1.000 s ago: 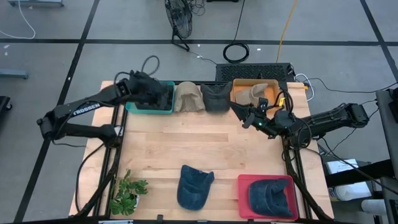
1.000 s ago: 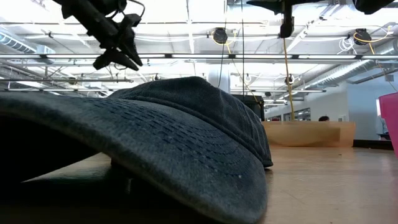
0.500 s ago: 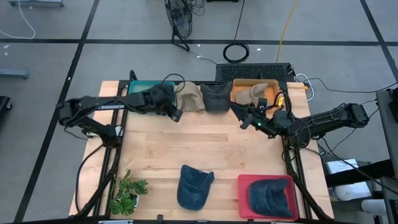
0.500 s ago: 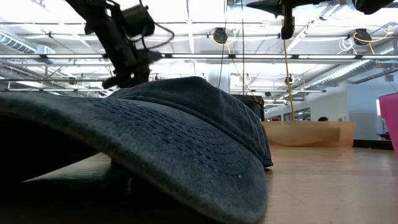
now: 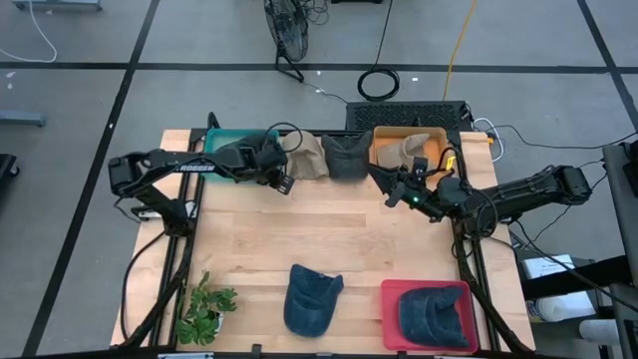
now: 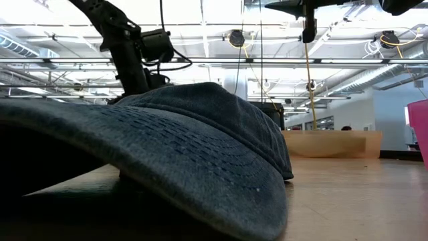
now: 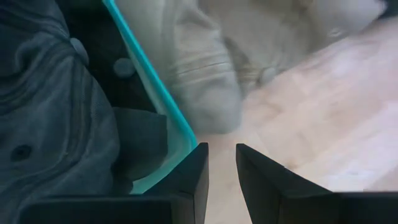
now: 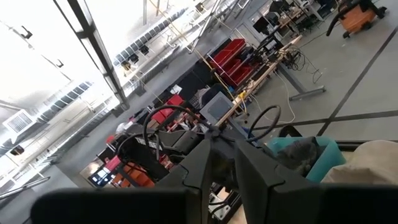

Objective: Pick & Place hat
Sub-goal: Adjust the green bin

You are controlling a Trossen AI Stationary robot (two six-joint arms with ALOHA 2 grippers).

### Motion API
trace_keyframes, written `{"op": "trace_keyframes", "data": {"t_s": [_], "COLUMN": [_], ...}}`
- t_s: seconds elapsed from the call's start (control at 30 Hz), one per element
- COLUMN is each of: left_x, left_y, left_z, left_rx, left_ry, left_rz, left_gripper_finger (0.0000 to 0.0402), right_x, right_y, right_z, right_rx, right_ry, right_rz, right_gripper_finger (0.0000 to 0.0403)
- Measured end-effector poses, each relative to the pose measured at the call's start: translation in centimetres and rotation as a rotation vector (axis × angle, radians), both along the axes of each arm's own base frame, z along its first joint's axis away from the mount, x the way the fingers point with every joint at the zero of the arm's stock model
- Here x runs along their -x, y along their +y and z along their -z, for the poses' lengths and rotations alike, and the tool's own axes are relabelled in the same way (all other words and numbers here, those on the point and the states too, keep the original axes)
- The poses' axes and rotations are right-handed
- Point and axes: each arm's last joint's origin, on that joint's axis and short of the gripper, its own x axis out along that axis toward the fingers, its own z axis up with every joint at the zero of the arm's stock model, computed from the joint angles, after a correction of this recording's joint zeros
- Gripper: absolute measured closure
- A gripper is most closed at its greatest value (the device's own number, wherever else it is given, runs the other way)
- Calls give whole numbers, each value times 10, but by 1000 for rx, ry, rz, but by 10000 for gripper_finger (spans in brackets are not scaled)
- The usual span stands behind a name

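My left gripper (image 5: pixel 283 182) (image 7: pixel 221 165) hovers low at the right near corner of the teal bin (image 5: pixel 213 143) (image 7: pixel 155 87), its fingers a narrow gap apart, touching nothing. A dark hat (image 7: pixel 50 93) lies inside that bin. A beige hat (image 5: pixel 307 160) (image 7: pixel 205 68) rests on the table just right of the bin, beyond the fingertips. A blue hat (image 5: pixel 311 297) (image 6: pixel 200 147) lies on its brim near the table's near edge. My right gripper (image 5: pixel 391 191) (image 8: pixel 222 162) waits in the air at the right, narrowly open.
A dark grey hat (image 5: pixel 346 157) lies beside the beige one. An orange bin (image 5: pixel 382 135) at the far right holds a tan hat. A red bin (image 5: pixel 391 299) at the near right holds a blue hat. A small plant (image 5: pixel 204 309) stands at the near left corner.
My left arm has swung from above the teal bin toward the table's right and down, ending at the bin's right near corner beside the beige hat. In the low view its gripper has sunk behind the blue hat's crown. The hats have stayed in place.
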Motion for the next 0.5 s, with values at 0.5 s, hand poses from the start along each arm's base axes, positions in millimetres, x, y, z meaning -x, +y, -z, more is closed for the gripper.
{"op": "trace_keyframes", "data": {"t_s": [0.5], "left_x": [10], "left_y": [15], "left_z": [3], "left_rx": [0], "left_ry": [57], "left_rz": [-32], "left_gripper_finger": [309], "right_x": [0], "right_y": [0], "right_z": [1], "right_rx": [-43], "right_ry": [-17], "right_rz": [-10], "right_gripper_finger": [348]}}
